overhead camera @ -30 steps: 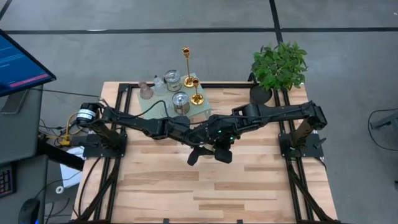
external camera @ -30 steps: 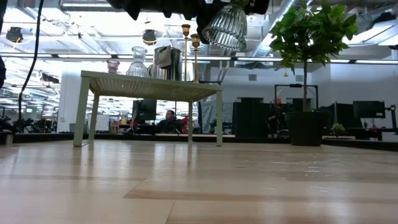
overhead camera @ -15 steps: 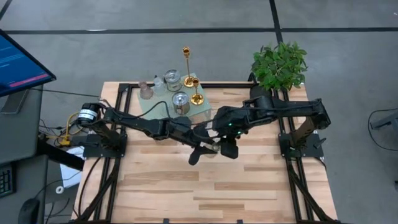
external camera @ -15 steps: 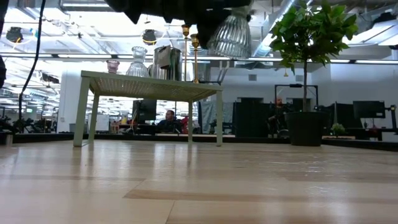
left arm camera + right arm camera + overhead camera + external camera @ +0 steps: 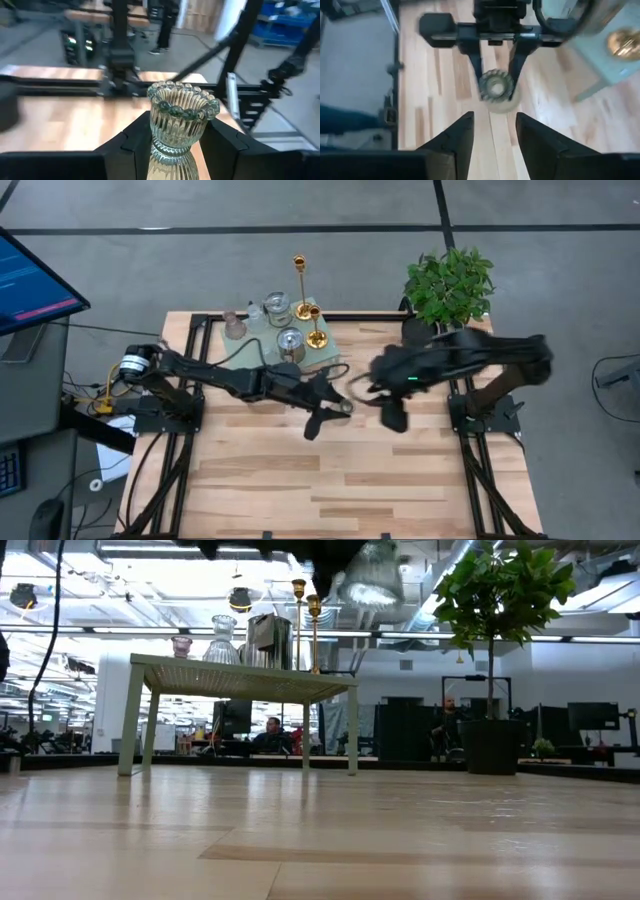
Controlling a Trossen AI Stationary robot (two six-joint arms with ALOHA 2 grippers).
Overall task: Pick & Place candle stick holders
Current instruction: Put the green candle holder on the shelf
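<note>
So the greenish ribbed glass holder [image 5: 179, 125] sits squarely between the left gripper's [image 5: 175, 145] fingers [image 5: 131, 145], clamped at its lower body, beaded rim pointing up, across the fingers' line. It hangs in the air, well above the table [image 5: 360, 480], as the low view confirms. The right gripper [image 5: 492, 132] faces it from the opposite side, its fingers [image 5: 457, 137] parted and empty, the holder straight ahead of them but clearly apart. By my read the left arm alone carries it, and the mint-green rack [image 5: 240, 678] with the other candle stick holders [image 5: 290, 330] lies just off to the side of the left fingers. Placement there means keeping the holder's axis upright.
</note>
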